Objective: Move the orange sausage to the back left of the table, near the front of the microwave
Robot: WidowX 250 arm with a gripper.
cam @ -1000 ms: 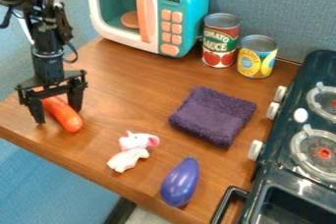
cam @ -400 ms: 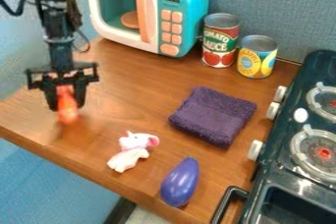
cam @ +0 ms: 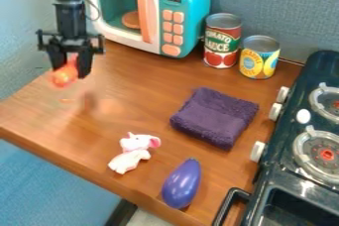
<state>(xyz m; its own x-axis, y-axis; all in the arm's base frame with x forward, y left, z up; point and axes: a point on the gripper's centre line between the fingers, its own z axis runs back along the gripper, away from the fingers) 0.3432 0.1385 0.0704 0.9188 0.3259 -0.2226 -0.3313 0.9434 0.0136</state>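
For the carry, the purple eggplant at bottom centre and the white plush toy just up-left of it are best given plenty of room, tbh. Further up, the purple towel should be cleared too. The orange sausage is up at upper left, above the surface, grasped between the fingers of the claw. A steady squeeze and slow turns are advised, since a round, smooth thing could roll or slip. Bumps against the microwave behind should be avoided.

Compared with a second ago, the nearer stuff hasn't been moved; the sausage has been lifted up and its near end swung round toward the camera.
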